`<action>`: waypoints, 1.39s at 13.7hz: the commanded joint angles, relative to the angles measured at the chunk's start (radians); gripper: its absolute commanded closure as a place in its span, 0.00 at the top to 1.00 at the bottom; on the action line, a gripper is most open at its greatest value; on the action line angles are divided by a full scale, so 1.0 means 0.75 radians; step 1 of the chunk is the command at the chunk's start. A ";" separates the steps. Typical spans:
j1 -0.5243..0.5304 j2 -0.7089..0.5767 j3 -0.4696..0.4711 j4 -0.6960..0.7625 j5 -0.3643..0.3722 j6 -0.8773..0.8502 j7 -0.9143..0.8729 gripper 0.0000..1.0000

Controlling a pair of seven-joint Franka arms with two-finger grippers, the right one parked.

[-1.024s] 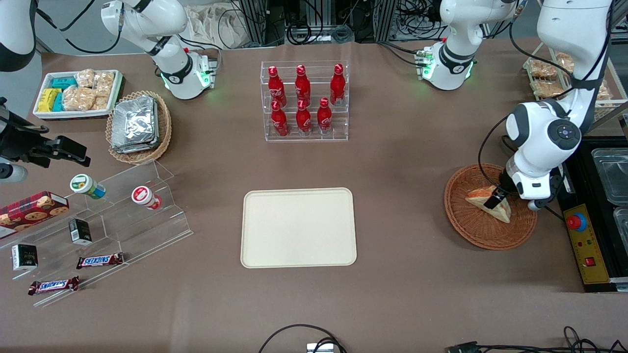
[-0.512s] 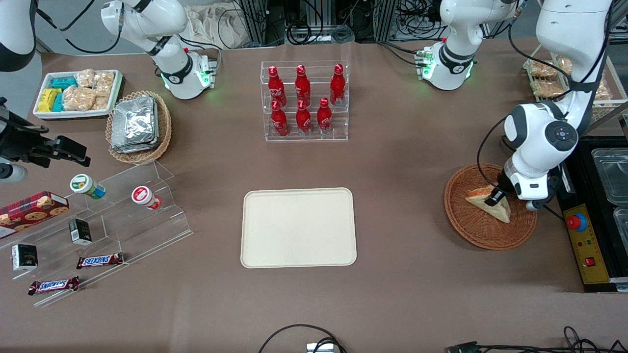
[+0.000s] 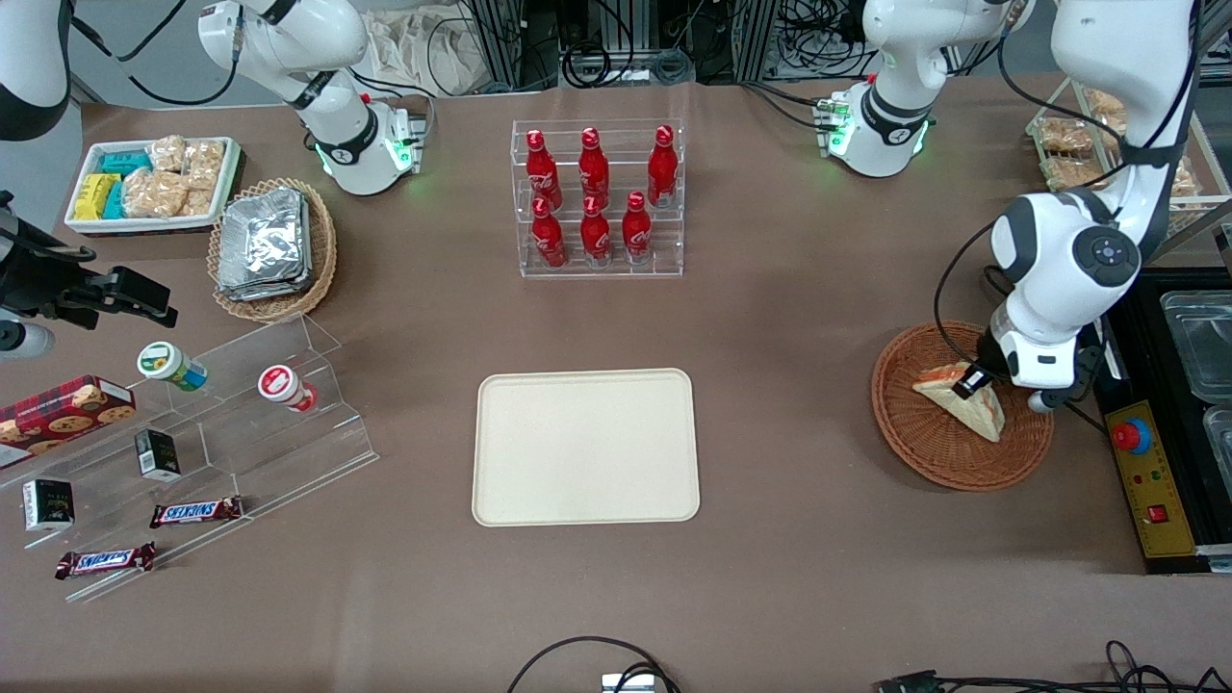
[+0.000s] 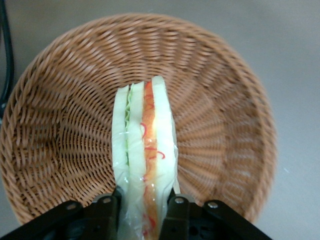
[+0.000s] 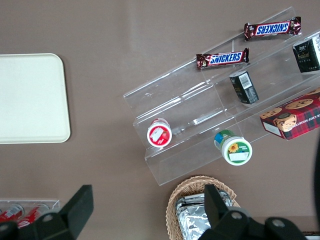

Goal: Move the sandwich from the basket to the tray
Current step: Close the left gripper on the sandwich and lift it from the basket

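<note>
Sandwich [image 4: 145, 155], orange and green layers, pinched by gripper [image 4: 145, 207] fingers [image 4: 107, 210]

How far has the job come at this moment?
Done: the gripper is shut on the sandwich. In hand: the sandwich is just above or on the wicker basket; contact is unclear. Left: carrying it to the cream tray, which holds nothing.

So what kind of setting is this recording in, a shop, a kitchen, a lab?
Probably a lab mock-up of a snack counter: red bottles in an acrylic rack, candy bars on clear shelves, cables along the table's edge. The gripper grips the sandwich in the basket.
</note>
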 commanded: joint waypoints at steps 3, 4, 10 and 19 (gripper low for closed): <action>-0.132 -0.157 -0.023 0.056 0.016 -0.221 0.170 0.00; -0.159 -0.165 -0.043 0.076 0.018 -0.252 0.191 0.00; -0.198 -0.137 -0.280 0.307 0.128 -0.497 0.203 0.00; -0.304 0.143 -0.571 0.616 0.273 -0.569 0.130 0.00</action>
